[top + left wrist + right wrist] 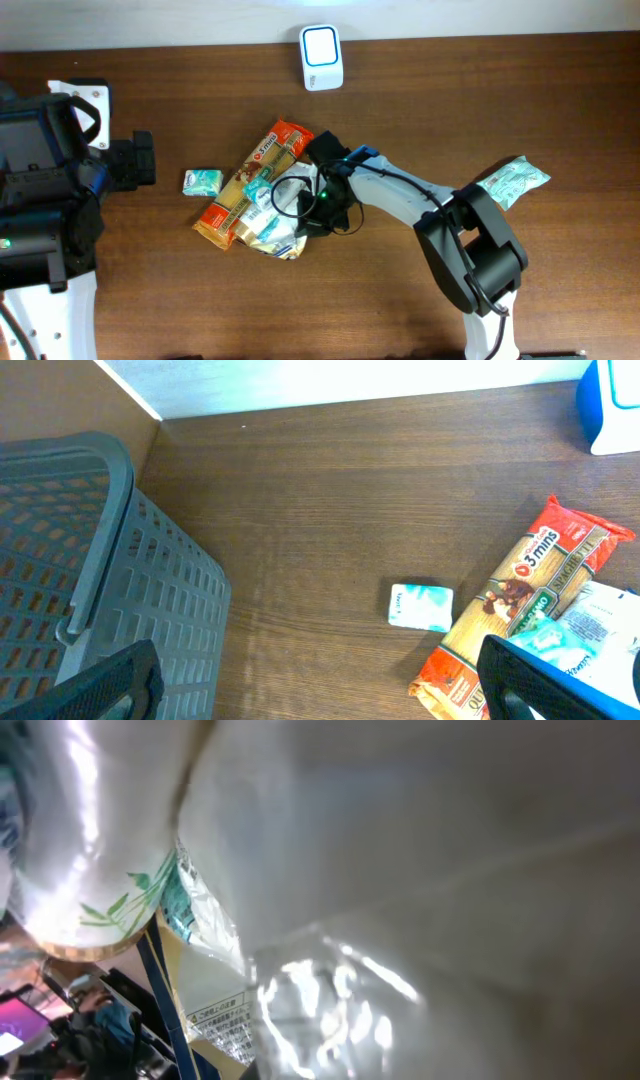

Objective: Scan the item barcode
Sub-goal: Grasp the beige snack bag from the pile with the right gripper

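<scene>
Our right gripper (312,203) is pinched shut on the white bag (268,232) beside the spaghetti pack (243,192), arm stretched low leftward; our left gripper (320,685) hangs wide open beside the basket (90,560).

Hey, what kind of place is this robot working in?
Probably a mock shop checkout: a white barcode scanner at the far edge of the wooden table, packaged goods like an orange pasta pack and a small teal packet, and a grey plastic basket.
</scene>
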`<move>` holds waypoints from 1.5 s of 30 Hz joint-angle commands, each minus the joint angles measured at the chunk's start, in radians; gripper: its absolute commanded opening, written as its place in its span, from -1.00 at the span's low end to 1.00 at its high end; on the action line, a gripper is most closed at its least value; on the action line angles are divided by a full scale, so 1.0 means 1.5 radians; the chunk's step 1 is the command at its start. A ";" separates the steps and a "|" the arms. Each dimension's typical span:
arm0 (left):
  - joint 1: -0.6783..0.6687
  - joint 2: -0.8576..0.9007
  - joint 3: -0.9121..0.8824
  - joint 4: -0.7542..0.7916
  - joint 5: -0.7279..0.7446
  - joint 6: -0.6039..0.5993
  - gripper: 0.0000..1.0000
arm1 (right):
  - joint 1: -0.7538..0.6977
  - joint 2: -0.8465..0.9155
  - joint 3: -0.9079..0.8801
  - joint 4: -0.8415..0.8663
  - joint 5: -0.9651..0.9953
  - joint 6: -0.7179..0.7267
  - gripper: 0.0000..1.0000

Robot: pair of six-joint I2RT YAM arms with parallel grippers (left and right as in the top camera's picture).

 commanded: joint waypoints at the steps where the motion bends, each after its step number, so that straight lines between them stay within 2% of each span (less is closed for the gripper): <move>1: 0.003 -0.003 0.002 0.001 0.000 -0.010 0.98 | -0.057 -0.034 0.051 -0.028 0.037 -0.130 -0.92; 2: 0.003 -0.003 0.002 0.001 0.000 -0.010 0.98 | -0.066 -0.040 0.061 -0.041 0.035 -0.161 -0.92; 4: 0.003 -0.003 0.002 0.001 0.000 -0.010 0.98 | -0.097 -0.049 0.105 -0.120 0.033 -0.301 -0.92; 5: 0.003 -0.003 0.002 0.001 0.000 -0.010 0.98 | -0.119 -0.049 0.134 -0.189 0.033 -0.411 -0.92; 8: 0.003 -0.003 0.002 0.001 0.000 -0.010 0.98 | -0.155 -0.047 0.139 -0.264 0.040 -0.628 -0.92; 10: 0.003 -0.003 0.002 0.001 0.000 -0.010 0.98 | -0.171 -0.036 0.137 -0.268 0.089 -0.670 -0.92; 12: 0.003 -0.003 0.002 0.001 0.000 -0.010 0.98 | -0.190 -0.016 0.137 -0.250 0.157 -0.673 -0.92; 15: 0.003 -0.003 0.002 0.001 0.000 -0.010 0.98 | -0.222 -0.010 0.137 -0.231 0.174 -0.661 0.00; 16: 0.003 -0.003 0.002 0.001 0.000 -0.010 0.98 | -0.235 -0.010 0.137 -0.225 0.172 -0.634 0.23; 17: 0.003 -0.003 0.002 0.001 0.000 -0.010 0.98 | -0.256 -0.010 0.137 -0.218 0.163 -0.591 0.36; 20: 0.003 -0.003 0.002 0.001 0.000 -0.010 0.98 | -0.313 -0.006 0.137 -0.199 0.073 -0.515 0.50; 22: 0.003 -0.003 0.002 0.001 0.000 -0.010 0.98 | -0.333 -0.003 0.125 -0.173 0.009 -0.496 0.50; 27: 0.003 -0.003 0.002 0.001 0.000 -0.010 0.98 | -0.339 0.005 0.021 -0.073 -0.026 -0.384 0.50; 30: 0.003 -0.003 0.002 0.001 0.000 -0.010 0.98 | -0.338 0.005 -0.033 -0.031 -0.075 -0.376 0.47; 33: 0.003 -0.003 0.002 0.001 0.000 -0.010 0.98 | -0.327 0.005 -0.092 0.056 -0.076 -0.326 0.46; 36: 0.003 -0.003 0.002 0.001 0.000 -0.010 0.98 | -0.307 0.005 -0.150 0.214 -0.071 -0.274 0.45; 41: 0.003 -0.003 0.002 0.001 0.000 -0.010 0.98 | -0.298 0.008 -0.158 0.258 -0.044 -0.260 0.36; 43: 0.003 -0.003 0.002 0.001 0.000 -0.010 0.98 | -0.285 0.019 -0.159 0.270 -0.006 -0.259 0.10; 44: 0.003 -0.003 0.002 0.001 0.000 -0.010 0.98 | -0.278 0.027 -0.159 0.279 -0.006 -0.259 -0.21; 45: 0.003 -0.003 0.002 0.001 0.000 -0.010 0.98 | -0.274 0.027 -0.159 0.284 -0.007 -0.258 -0.37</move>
